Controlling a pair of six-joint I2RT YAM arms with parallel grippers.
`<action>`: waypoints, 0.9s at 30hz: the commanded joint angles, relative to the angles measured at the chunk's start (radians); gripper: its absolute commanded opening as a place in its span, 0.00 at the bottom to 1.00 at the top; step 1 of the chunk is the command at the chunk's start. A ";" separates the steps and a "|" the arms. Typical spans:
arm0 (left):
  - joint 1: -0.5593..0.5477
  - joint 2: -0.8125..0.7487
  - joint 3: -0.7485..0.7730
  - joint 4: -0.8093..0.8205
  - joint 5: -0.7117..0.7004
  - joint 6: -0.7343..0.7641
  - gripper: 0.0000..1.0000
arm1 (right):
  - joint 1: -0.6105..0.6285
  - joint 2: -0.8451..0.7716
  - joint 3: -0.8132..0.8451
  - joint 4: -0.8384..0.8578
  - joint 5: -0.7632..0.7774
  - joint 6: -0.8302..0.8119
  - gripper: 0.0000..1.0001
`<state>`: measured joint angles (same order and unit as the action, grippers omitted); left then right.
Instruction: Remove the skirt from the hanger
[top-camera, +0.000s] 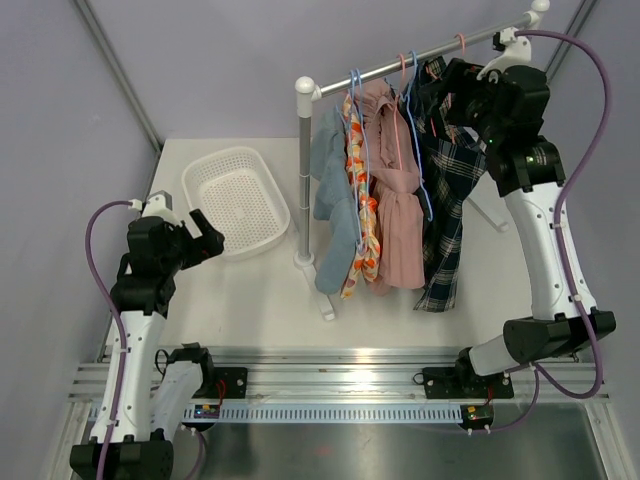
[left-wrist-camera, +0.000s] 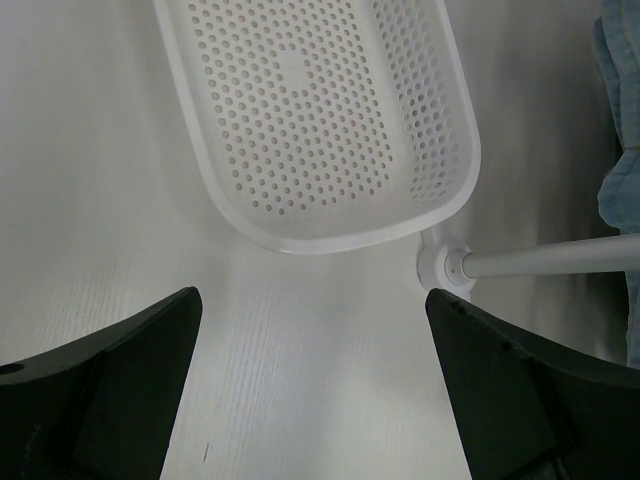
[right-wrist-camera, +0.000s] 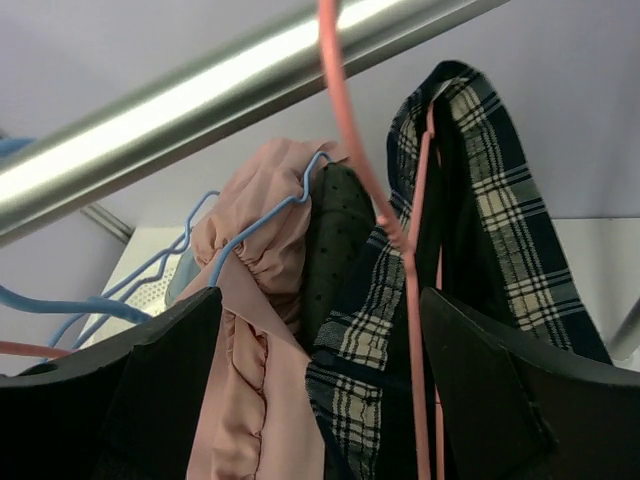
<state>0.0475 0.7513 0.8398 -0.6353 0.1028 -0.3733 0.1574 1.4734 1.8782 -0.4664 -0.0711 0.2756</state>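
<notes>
Right wrist view: right gripper open and empty, plaid skirt just ahead between its fingers, draped over the pink hanger, long axis hanging downward. Left gripper, also open, is well apart; right arm is nearer.

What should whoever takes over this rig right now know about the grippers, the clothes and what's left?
Left gripper: open, empty, over the table beside the white basket.
Right gripper: open, up at the rail, fingers either side of the pink hanger carrying the plaid garment, presumably the skirt; no grip yet.
Done: nothing; every garment hangs on the rail.
Left: close on the plaid garment and work it off the pink hanger.
</notes>
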 joint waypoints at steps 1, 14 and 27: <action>-0.003 -0.007 -0.005 0.033 0.043 0.013 0.98 | 0.025 0.024 0.013 0.005 0.051 -0.052 0.88; -0.003 -0.012 -0.010 0.036 0.055 0.013 0.98 | 0.036 0.037 -0.044 0.045 0.143 -0.073 0.46; -0.008 -0.053 0.011 0.029 -0.018 0.022 0.99 | 0.034 0.021 0.038 -0.021 0.229 -0.113 0.00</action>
<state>0.0463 0.7387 0.8330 -0.6357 0.1215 -0.3710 0.1890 1.5421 1.8553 -0.4816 0.0853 0.1833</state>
